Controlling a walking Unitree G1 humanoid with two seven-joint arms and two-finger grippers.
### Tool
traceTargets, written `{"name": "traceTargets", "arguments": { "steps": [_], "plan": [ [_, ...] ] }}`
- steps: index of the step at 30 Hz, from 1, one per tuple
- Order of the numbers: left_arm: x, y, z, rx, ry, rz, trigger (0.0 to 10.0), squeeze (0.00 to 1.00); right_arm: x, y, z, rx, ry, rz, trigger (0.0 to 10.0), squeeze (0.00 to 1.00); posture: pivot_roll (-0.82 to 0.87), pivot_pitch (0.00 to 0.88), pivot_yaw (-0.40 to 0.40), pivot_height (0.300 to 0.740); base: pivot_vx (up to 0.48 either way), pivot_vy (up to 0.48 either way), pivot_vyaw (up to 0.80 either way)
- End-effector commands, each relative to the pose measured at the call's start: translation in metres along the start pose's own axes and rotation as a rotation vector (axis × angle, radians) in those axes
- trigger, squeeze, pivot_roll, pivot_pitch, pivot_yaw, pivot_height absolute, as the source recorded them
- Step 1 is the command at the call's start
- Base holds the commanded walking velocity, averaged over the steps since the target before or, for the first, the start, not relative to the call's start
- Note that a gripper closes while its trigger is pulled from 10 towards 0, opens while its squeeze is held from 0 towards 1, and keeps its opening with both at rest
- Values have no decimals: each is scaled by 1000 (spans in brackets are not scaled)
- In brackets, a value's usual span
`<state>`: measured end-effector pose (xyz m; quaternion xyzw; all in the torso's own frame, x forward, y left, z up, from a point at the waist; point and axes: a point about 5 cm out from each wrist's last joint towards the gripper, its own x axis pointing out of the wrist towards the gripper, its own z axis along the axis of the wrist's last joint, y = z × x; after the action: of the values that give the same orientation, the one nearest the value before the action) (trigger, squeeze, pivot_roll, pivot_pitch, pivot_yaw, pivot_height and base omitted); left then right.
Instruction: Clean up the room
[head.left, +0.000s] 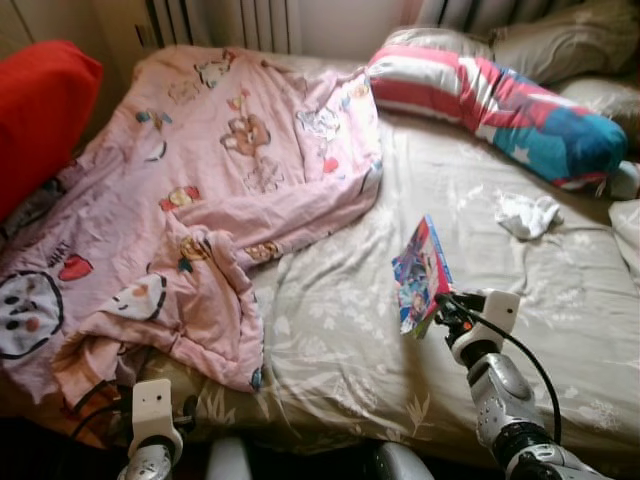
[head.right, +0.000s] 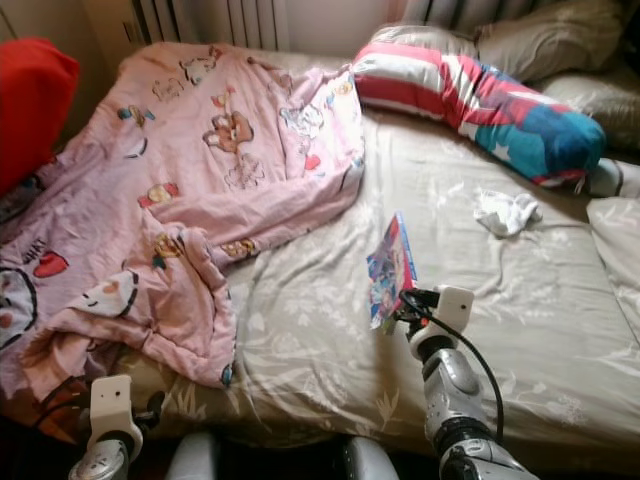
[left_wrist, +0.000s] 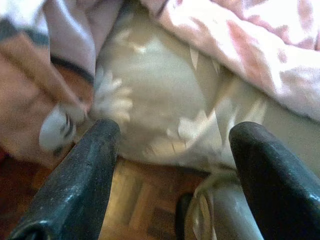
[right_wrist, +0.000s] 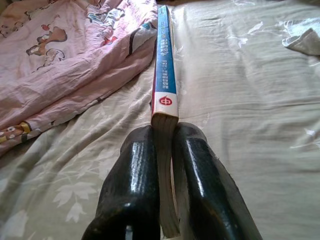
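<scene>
A thin colourful book (head.left: 421, 274) stands on edge above the beige bed sheet (head.left: 420, 200), near the bed's front. My right gripper (head.left: 440, 312) is shut on its lower corner; in the right wrist view the blue spine (right_wrist: 164, 60) runs away from the two black fingers (right_wrist: 132, 190) that pinch it. My left gripper (left_wrist: 172, 175) hangs open low at the bed's front left edge, its fingers (left_wrist: 80, 185) apart over the wooden floor and the sheet's hem, holding nothing.
A crumpled pink cartoon blanket (head.left: 190, 190) covers the bed's left half. A striped red, white and blue bolster (head.left: 500, 100) and grey pillows (head.left: 560, 45) lie at the head. A small white cloth (head.left: 527, 214) rests on the sheet at right. A red cushion (head.left: 40, 110) sits far left.
</scene>
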<state>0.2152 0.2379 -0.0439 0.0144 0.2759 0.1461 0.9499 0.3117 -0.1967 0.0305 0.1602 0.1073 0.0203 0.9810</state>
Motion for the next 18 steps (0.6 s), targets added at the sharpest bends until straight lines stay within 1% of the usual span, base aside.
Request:
{"name": "traceTargets", "arguments": {
  "steps": [1, 4, 9, 18],
  "plan": [
    [-4, 3, -10, 4, 41, 14, 10000, 0, 0, -2, 3, -18, -17, -6, 10000, 0, 106, 2, -91, 690, 0, 0, 0],
    [-5, 5, -16, 5, 64, 19, 10000, 0, -2, -3, -2, -20, -4, -23, 10000, 0, 106, 5, -87, 715, 0, 0, 0],
    [-6, 7, -19, -10, 89, 27, 10000, 0, -3, -4, -5, -18, 15, -47, 10000, 0, 106, 5, -85, 738, 0, 0, 0],
    [-6, 7, -20, -11, 95, 24, 10000, 0, -4, -5, -6, -22, 24, -54, 10000, 0, 103, 8, -83, 738, 0, 0, 0]
  ]
}}
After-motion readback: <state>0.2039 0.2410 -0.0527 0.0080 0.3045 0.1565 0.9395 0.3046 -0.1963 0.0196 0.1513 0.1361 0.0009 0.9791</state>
